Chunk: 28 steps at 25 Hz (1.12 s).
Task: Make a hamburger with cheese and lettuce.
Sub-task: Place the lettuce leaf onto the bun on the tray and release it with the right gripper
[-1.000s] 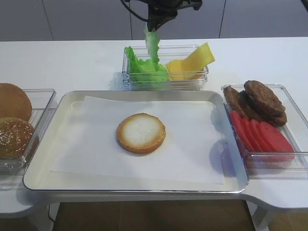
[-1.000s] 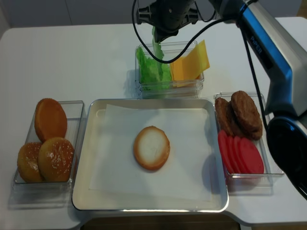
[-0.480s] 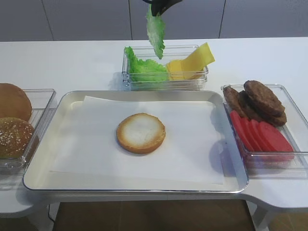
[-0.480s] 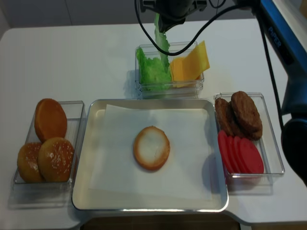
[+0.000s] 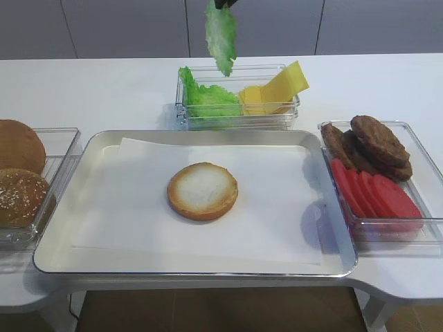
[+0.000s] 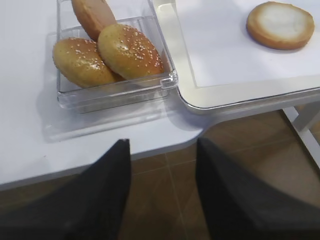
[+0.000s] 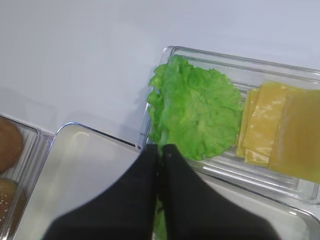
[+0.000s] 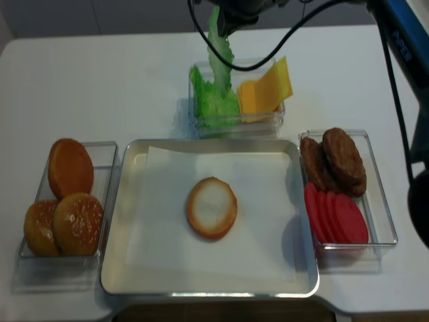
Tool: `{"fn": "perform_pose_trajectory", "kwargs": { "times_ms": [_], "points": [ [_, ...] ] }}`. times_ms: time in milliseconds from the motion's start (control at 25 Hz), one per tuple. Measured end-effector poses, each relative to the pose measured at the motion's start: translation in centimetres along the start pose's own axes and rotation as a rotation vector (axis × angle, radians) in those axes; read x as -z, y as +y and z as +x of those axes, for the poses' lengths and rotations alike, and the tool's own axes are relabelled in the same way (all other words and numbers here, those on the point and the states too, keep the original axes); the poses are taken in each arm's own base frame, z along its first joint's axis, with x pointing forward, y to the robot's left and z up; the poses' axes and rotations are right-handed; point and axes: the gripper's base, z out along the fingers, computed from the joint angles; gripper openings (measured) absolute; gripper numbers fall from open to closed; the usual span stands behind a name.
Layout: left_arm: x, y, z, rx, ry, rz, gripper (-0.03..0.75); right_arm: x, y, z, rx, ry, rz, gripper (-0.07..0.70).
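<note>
Lettuce (image 5: 221,36) hangs pinched in the closed right pincer (image 7: 161,150) above the cheese (image 5: 277,90) container (image 5: 237,122).

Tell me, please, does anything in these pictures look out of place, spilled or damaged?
Nothing looks spilled or damaged. The only unusual thing is one lettuce leaf hanging in the air above its clear container, pinched by the shut right gripper. The bun half lies flat and bare on the paper-lined tray.

Two high front views share the tray (image 5: 124,218), wrist cameras look down close.
</note>
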Motion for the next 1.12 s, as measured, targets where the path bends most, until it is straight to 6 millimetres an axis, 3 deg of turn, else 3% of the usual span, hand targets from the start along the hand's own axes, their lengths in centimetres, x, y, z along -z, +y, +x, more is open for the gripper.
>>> {"fn": "perform_pose_trajectory", "kwargs": {
  "times_ms": [240, 520, 880, 1120],
  "points": [
    [0.0, 0.0, 0.0, 0.0, 0.0, 0.0, 0.324, 2.6, 0.2, 0.8, 0.001, -0.008, -0.002, 0.029],
    [0.0, 0.0, 0.0, 0.0, 0.0, 0.0, 0.324, 4.1, 1.1, 3.7, 0.039, 0.055, 0.023, 0.029],
    [0.0, 0.0, 0.0, 0.0, 0.0, 0.0, 0.324, 2.2, 2.1, 8.3, 0.091, 0.217, 0.06, 0.029],
    [0.0, 0.0, 0.0, 0.0, 0.0, 0.0, 0.324, 0.8, 1.7, 9.6, 0.072, 0.274, 0.081, 0.029]
  ]
}}
